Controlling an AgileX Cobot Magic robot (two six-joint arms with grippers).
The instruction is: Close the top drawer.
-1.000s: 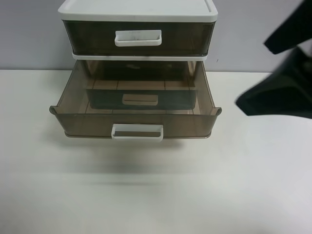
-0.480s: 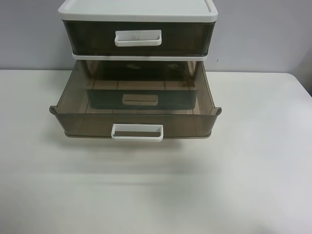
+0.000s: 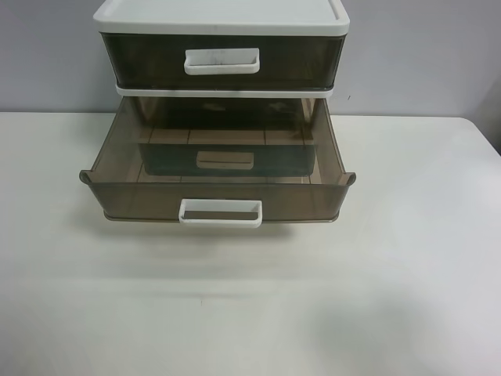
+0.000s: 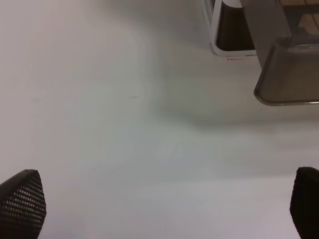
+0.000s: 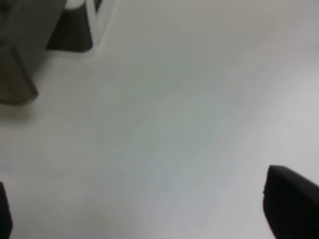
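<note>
A white-framed drawer cabinet (image 3: 221, 14) stands at the back of a pale table (image 3: 407, 258), against a grey wall. The top drawer (image 3: 141, 59), smoky brown and see-through, sits flush inside the frame just under the white lid, and its white loop handle (image 3: 221, 60) shows faint grey scuffs. The drawer beneath it (image 3: 117, 192) is pulled far out over the table, with a clean white handle (image 3: 220, 212) on its front. Through its clear floor a third handle (image 3: 225, 160) shows lower down.

No arm appears in the exterior high view. The left gripper (image 4: 159, 204) hangs over bare table with its jaws spread wide and holding nothing; a corner of the pulled-out drawer (image 4: 289, 74) is well apart from it. The right gripper (image 5: 149, 209) is likewise spread and empty above the table, in a blurred view.
</note>
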